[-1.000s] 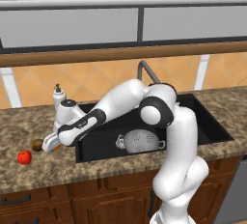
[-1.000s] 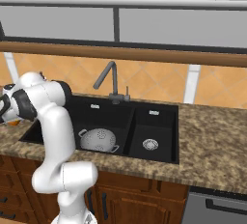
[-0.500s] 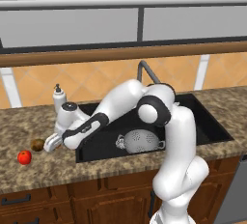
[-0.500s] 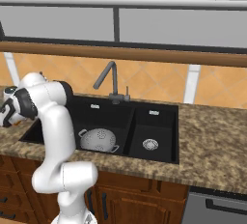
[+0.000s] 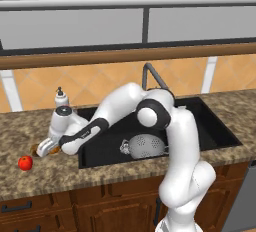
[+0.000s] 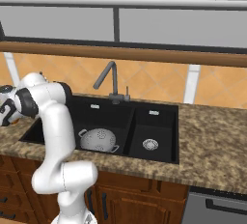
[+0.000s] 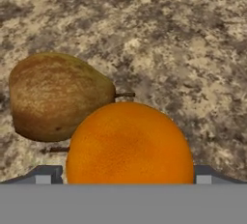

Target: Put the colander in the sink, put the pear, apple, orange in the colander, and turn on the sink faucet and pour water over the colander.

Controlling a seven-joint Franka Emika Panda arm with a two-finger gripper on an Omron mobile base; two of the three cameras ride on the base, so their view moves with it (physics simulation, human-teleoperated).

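One arm reaches low and left over the counter (image 5: 30,181), its spread pincer (image 7: 123,179) straddling the orange (image 7: 129,143), beside the pear (image 7: 58,95).

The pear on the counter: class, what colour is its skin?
Brownish-olive, mottled, on the pear; the hand view shows it best.

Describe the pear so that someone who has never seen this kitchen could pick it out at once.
Start at the black sink and go to the speckled counter left of it, where the gripper hangs open above two fruits. The pear lies on its side right next to the orange, apart from the red apple. It is dull brownish-olive with a short stem; the orange is round and bright.
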